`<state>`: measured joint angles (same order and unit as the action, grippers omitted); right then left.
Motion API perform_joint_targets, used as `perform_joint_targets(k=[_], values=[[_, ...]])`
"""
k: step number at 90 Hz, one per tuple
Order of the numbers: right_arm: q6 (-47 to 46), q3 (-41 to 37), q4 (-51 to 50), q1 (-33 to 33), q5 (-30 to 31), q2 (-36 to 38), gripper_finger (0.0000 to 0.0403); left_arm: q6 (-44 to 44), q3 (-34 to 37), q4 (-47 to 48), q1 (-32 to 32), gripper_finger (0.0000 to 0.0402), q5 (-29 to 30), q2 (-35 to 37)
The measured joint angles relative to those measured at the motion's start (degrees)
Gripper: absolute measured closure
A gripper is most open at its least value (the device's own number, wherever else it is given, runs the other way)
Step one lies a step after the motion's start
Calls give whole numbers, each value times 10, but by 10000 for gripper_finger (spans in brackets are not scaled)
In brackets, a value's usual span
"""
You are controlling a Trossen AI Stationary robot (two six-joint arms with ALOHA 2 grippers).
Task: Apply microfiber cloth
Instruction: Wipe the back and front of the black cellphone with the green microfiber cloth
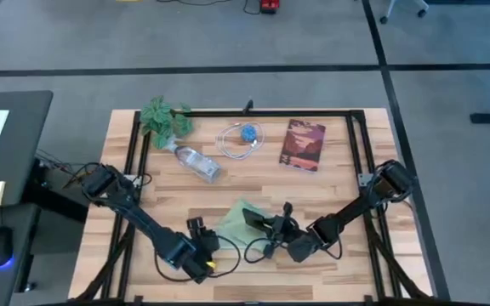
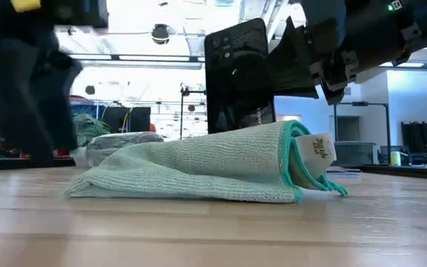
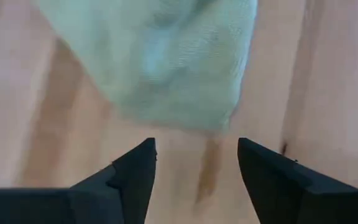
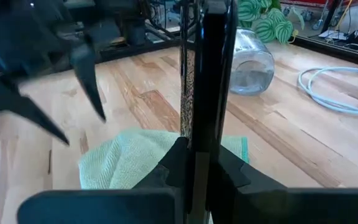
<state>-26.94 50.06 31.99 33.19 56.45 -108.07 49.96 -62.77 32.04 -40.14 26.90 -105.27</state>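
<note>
Microfiber cloth (image 2: 199, 169) lies folded on the table (image 1: 339, 183); the right gripper (image 4: 194, 168) holds the black phone (image 2: 237, 74) upright above for wiping, while the left gripper (image 3: 194, 158) hangs spread nearby.

I see two dark six-joint arms | left gripper (image 1: 201, 252): black, yellow tag behind the jaws | its fingers (image 3: 132, 177): matte black wedges tapering to points | right gripper (image 1: 272, 228): black, thin black cables looping behind the jaws
</note>
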Motion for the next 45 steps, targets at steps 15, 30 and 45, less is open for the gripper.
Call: perform_joint_targets(k=[15, 30, 45], values=[[-8, 0, 1, -4, -25, 0, 386, 9, 83, -150, -1, 198, 3, 2], [-11, 0, 5, -12, -29, 0, 386, -56, 142, -282, 8, 198, 26, -3], [-13, 0, 8, -23, -52, 0, 386, -78, 173, -375, 31, 198, 25, -5]])
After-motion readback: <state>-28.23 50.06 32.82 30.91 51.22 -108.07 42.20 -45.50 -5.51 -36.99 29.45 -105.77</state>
